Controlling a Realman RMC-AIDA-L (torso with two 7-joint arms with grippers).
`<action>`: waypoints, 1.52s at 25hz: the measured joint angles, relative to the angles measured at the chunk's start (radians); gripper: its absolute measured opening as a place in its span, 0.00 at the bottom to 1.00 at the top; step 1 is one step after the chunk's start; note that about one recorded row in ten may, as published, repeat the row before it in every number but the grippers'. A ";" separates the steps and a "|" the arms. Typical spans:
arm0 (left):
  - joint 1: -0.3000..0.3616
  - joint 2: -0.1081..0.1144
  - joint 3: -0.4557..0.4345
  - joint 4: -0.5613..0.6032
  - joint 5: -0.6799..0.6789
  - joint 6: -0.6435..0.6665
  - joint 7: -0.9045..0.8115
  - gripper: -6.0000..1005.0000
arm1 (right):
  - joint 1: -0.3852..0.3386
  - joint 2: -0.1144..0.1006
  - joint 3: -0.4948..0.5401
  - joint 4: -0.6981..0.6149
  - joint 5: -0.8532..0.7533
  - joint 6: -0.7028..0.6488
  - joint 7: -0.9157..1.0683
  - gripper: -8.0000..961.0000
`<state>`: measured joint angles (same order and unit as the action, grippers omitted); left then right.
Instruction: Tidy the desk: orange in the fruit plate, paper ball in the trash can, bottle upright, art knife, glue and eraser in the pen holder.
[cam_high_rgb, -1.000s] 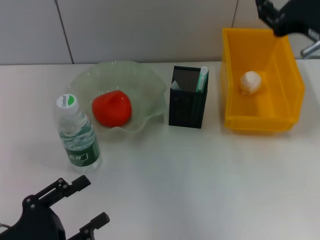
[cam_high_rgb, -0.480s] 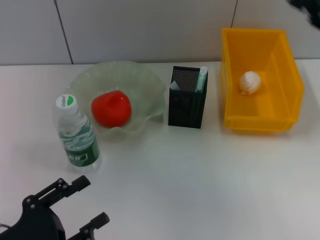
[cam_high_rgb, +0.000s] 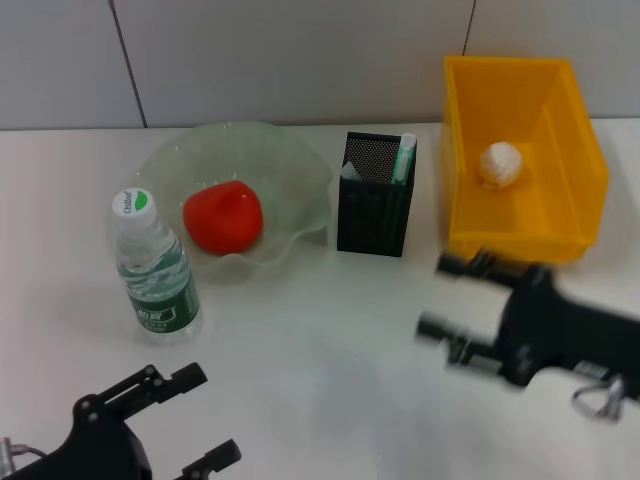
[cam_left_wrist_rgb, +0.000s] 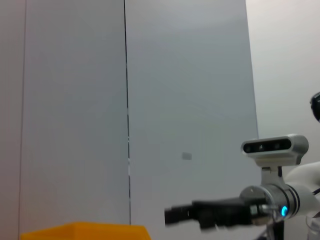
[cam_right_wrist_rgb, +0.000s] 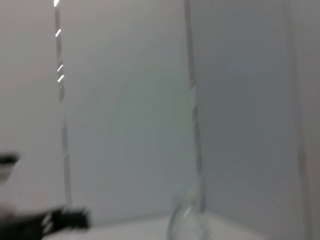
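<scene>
Right gripper (cam_high_rgb: 440, 300): big change here. A second ago it was up above the far corner of the yellow bin; half a second ago it was all but out of sight; now it sits low over the desk, in front of the pen holder and toward the bin side. Fingers spread apart, nothing between them.
Left gripper (cam_high_rgb: 195, 415): low at the near edge, in front of the bottle, fingers apart and empty. It has crept slightly to the right since a second ago.
Pen holder (cam_high_rgb: 374, 205): the black mesh box stands mid-desk; a green-and-white stick and a pale item poke out of its top. I cannot tell which of the knife, glue and eraser they are.
Orange (cam_high_rgb: 222, 215): in the fruit plate (cam_high_rgb: 300, 170), which is just beside the pen holder on the left.
Bottle (cam_high_rgb: 155, 270): upright, left of the pen holder, touching the plate's near rim or just beside it.
Paper ball (cam_high_rgb: 500, 163): lying inside the yellow bin (cam_high_rgb: 465, 120), right of the pen holder.
Desk (cam_high_rgb: 330, 340): no loose items show around the pen holder.
Reading: the sort looks finished, and the right arm's swing down looks like a return to rest.
</scene>
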<state>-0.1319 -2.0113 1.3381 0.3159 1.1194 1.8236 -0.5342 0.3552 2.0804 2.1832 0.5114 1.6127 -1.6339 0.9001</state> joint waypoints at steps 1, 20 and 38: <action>-0.004 0.000 0.000 -0.001 0.005 -0.009 -0.006 0.67 | 0.007 0.000 -0.018 -0.014 -0.021 0.013 -0.008 0.63; -0.112 -0.002 -0.004 0.003 0.124 -0.123 -0.139 0.67 | 0.030 0.006 -0.126 -0.103 -0.116 0.111 -0.064 0.88; -0.155 -0.005 -0.039 0.008 0.150 -0.161 -0.179 0.80 | -0.001 0.000 -0.122 -0.113 -0.032 0.099 -0.093 0.88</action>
<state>-0.2871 -2.0166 1.2994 0.3237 1.2698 1.6631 -0.7127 0.3540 2.0802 2.0615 0.3984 1.5806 -1.5349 0.8069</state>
